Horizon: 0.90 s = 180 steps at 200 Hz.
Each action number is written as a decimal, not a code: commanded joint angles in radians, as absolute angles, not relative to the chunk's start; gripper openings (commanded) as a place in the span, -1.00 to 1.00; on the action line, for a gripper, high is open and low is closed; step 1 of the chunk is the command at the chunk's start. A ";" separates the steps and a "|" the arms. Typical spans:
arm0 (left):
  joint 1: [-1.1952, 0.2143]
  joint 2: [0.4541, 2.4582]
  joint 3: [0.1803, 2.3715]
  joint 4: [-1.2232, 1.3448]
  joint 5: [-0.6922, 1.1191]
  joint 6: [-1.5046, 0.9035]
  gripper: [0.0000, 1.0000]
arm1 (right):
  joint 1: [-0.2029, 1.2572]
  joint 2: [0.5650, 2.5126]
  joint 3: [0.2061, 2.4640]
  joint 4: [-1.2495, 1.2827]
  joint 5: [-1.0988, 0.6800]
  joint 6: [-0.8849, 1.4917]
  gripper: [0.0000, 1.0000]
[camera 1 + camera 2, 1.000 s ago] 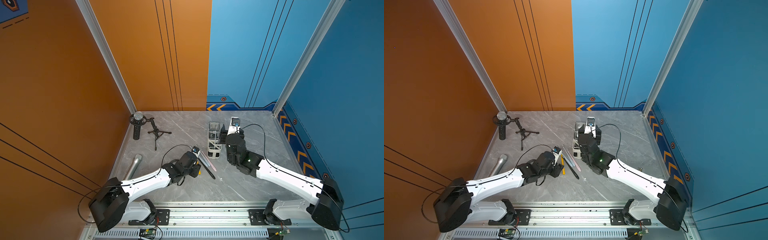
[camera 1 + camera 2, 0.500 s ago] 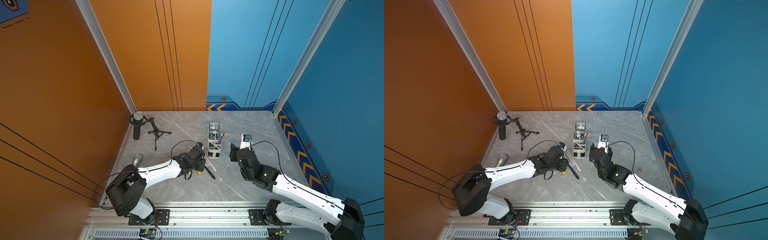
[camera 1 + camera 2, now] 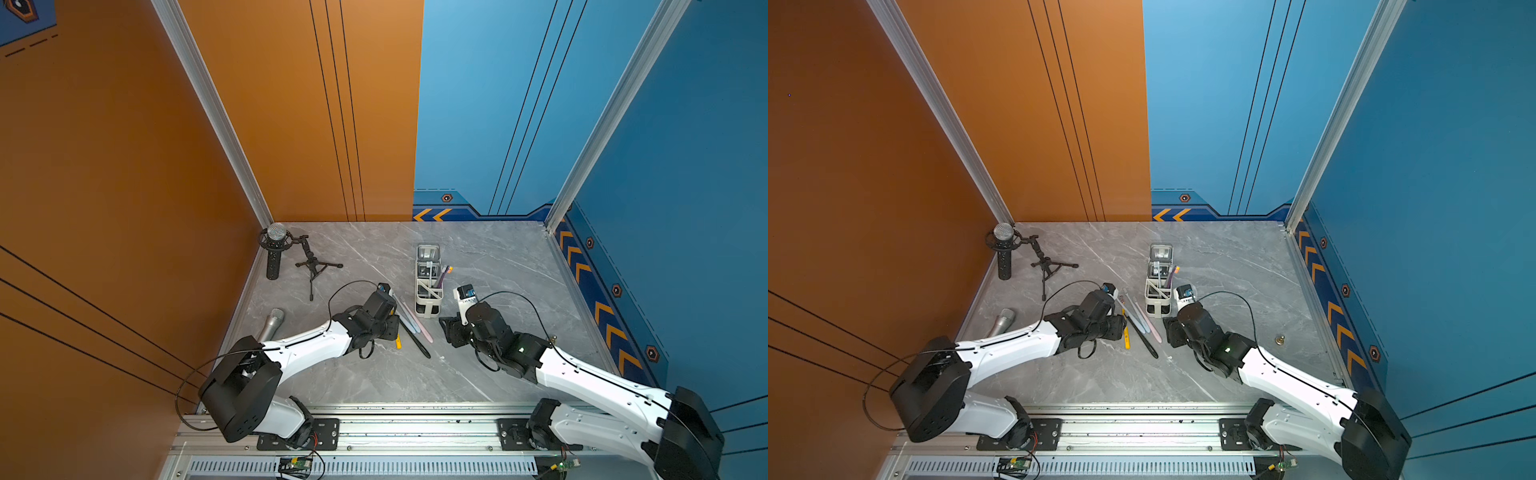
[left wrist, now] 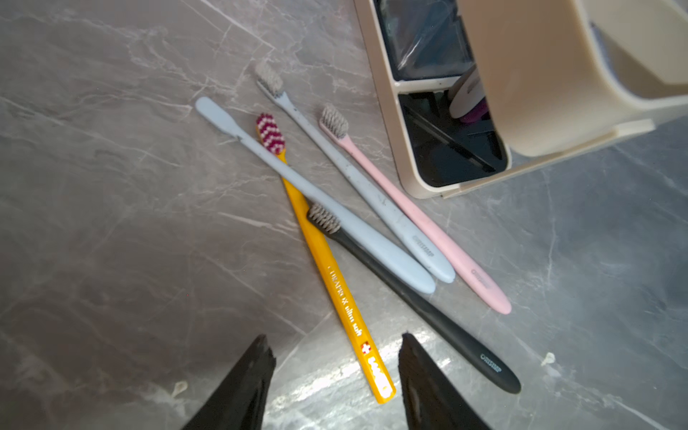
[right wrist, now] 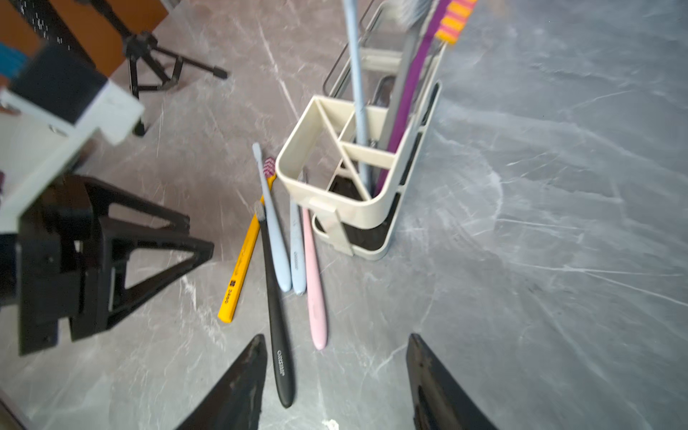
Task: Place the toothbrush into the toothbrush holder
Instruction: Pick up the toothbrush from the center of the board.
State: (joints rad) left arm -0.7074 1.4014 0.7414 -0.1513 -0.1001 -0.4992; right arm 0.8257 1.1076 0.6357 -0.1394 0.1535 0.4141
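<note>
The toothbrush holder [image 3: 429, 291] stands upright near the middle of the grey desk [image 3: 498, 266], a white rack with a diagonal bar across its near section. Three brushes stand in it, leaning: a blue toothbrush [image 5: 356, 93], a grey toothbrush [image 5: 400, 85] and a purple toothbrush [image 5: 414, 78] with orange and pink bristles. Which section each foot sits in I cannot tell. A clear cup [image 3: 428, 253] fills the far end of the rack.

At the far left a black microphone [image 3: 274, 249] stands in a mount, with a small tripod [image 3: 313, 266] beside it and a silver microphone [image 3: 272, 324] lying nearer the rail. The left tool [image 4: 335, 344] hangs low over the desk with its jaws spread, holding nothing. The tail of the yellow toothbrush [image 4: 335, 279] lies between them without touching either.

Five loose brushes lie flat just left of the holder. A light blue toothbrush [image 4: 316, 208] lies bristles down across the yellow one's neck. The head of the black toothbrush [image 4: 409, 298] rests against the yellow handle. Next come a pale grey-blue toothbrush [image 4: 353, 178] and a pink toothbrush [image 4: 409, 216], side by side, the pink one nearest the rack's wall.

The right tool [image 5: 337, 340] hovers near the holder, jaws spread and empty, above the tails of the black and pink brushes. A small brass knob [image 3: 1280, 340] sits further right.
</note>
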 commanded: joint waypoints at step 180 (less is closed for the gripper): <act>-0.641 1.035 0.607 -0.166 -0.020 -0.476 0.25 | 0.979 1.675 0.915 -0.238 0.196 0.350 -0.13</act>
